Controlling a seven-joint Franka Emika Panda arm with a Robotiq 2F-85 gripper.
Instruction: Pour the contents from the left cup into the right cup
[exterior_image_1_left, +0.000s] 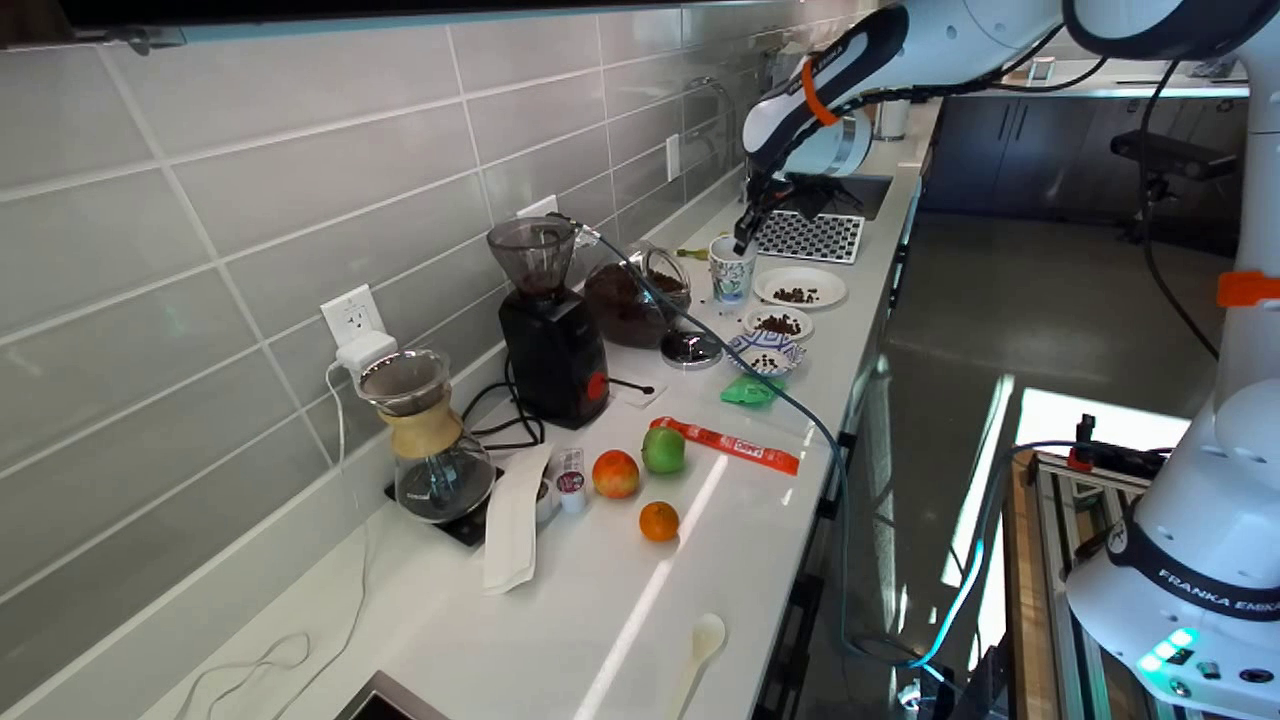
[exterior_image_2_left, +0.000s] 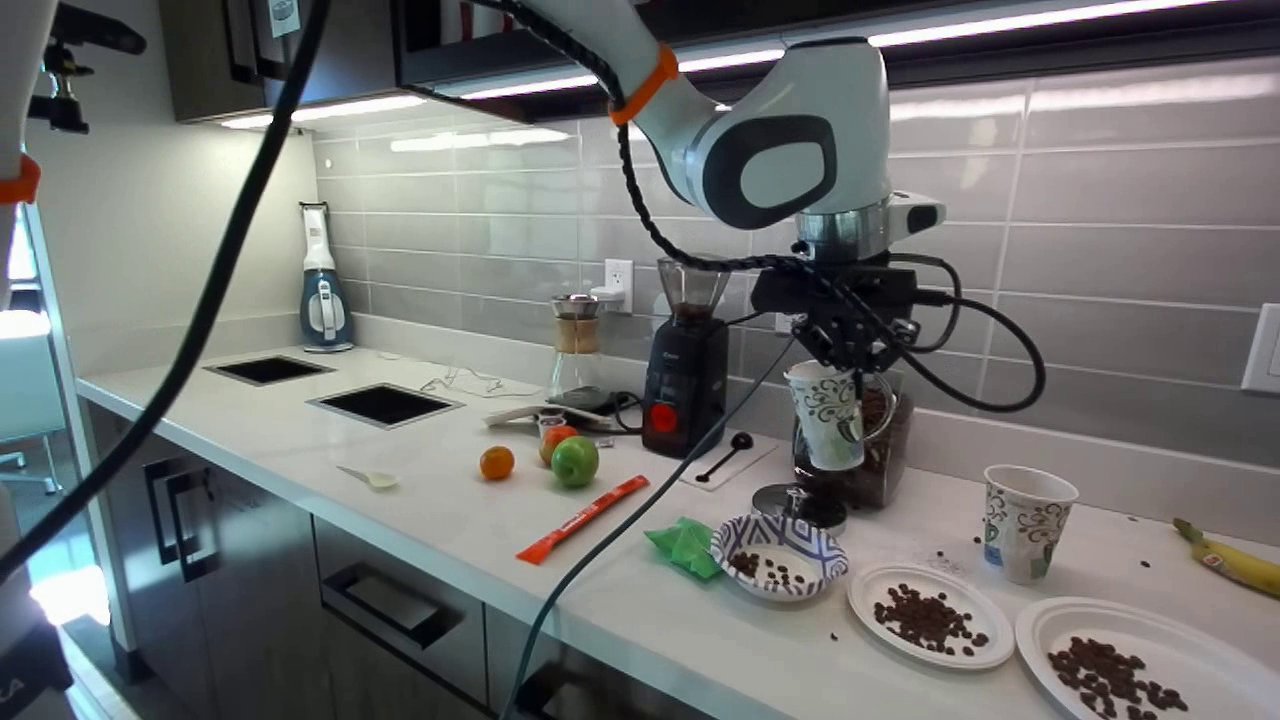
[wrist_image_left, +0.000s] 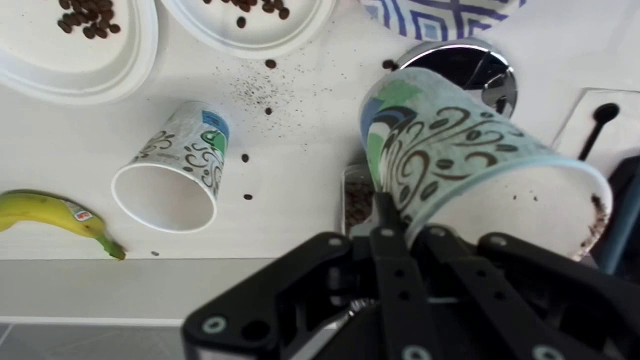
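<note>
One paper cup (wrist_image_left: 465, 145), aloft, wall pinched by gripper (wrist_image_left: 407, 222), jaws nearly together; step: apparently post-pour carry. Next: lower to counter, release.

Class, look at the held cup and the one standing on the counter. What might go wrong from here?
The hand appears to pinch the held cup on one side near its rim, so lowering may make it slip. The standing cup looks unbraced; a bump could topple it. Dark bits inside the held cup's mouth might scatter over the counter.
</note>
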